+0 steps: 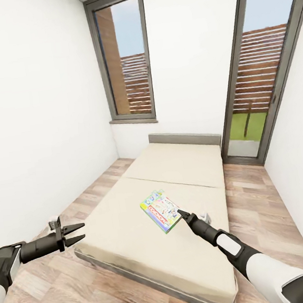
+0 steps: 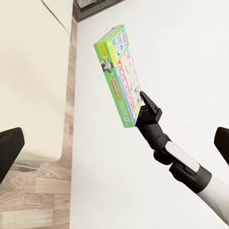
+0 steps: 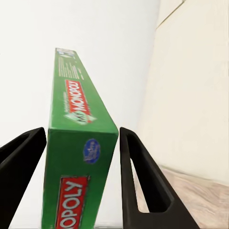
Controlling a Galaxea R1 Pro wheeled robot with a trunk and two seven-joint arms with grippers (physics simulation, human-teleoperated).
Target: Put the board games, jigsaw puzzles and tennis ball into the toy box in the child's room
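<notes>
A green-edged board game point(image 1: 161, 210) with a busy printed cover is over the middle of the beige bed point(image 1: 125, 242). My right gripper point(image 1: 182, 213) is shut on its near edge. In the right wrist view the green box edge point(image 3: 78, 143) sits between both fingers point(image 3: 138, 167), which touch its sides. The left wrist view shows the game point(image 2: 119, 71) held up against the white wall by the right gripper point(image 2: 143, 102), apparently off the mattress. My left gripper point(image 1: 81, 232) hangs open and empty beside the bed's left front corner.
The bed has a low grey headboard point(image 1: 183, 139) at the far end. Behind it are a tall window point(image 1: 126, 58) and a glass door point(image 1: 257, 83). Wooden floor point(image 1: 55, 290) runs along both sides of the bed, between white walls.
</notes>
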